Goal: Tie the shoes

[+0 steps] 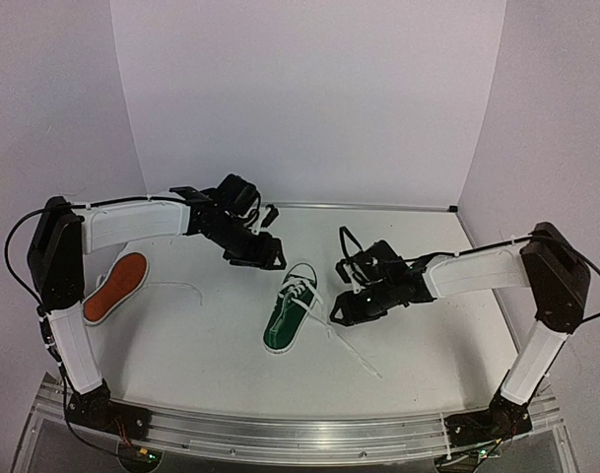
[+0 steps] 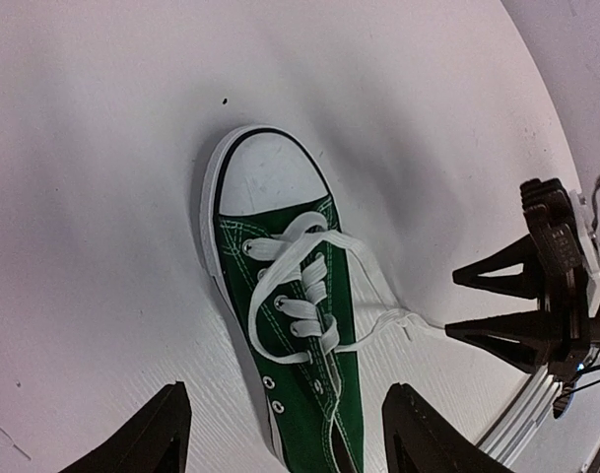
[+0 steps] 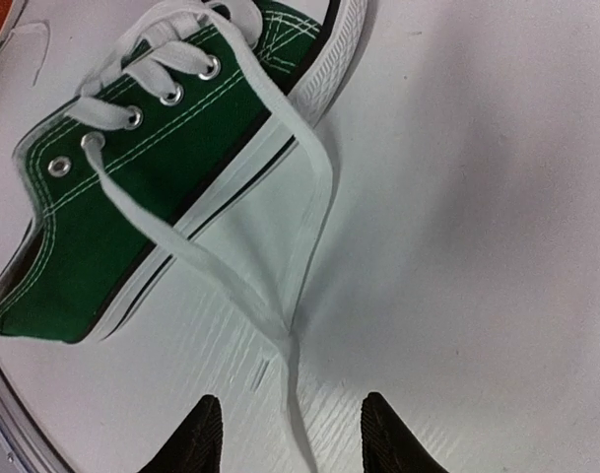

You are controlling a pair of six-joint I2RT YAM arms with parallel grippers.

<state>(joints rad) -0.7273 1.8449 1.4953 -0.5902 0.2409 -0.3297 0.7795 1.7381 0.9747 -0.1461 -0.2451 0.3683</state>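
Note:
The dark green shoe (image 1: 288, 317) lies mid-table on its sole, toe away from the near edge, with its white laces loose. One lace (image 1: 354, 353) trails off to the right across the table. My right gripper (image 1: 341, 307) sits low beside the shoe's right side. In the right wrist view it (image 3: 290, 404) is open, and the lace (image 3: 298, 394) runs flat on the table between the fingers, gripped by neither. My left gripper (image 1: 268, 258) hovers behind the shoe, open and empty (image 2: 288, 394), off the shoe's toe end (image 2: 309, 394). The orange-red shoe (image 1: 115, 288) lies at the left.
A thin white lace (image 1: 184, 288) trails right from the orange-red shoe. An aluminium rail (image 1: 300, 434) runs along the near table edge, holding both arm bases. White walls close in the back and sides. The right gripper's fingertips (image 2: 457, 279) show in the left wrist view.

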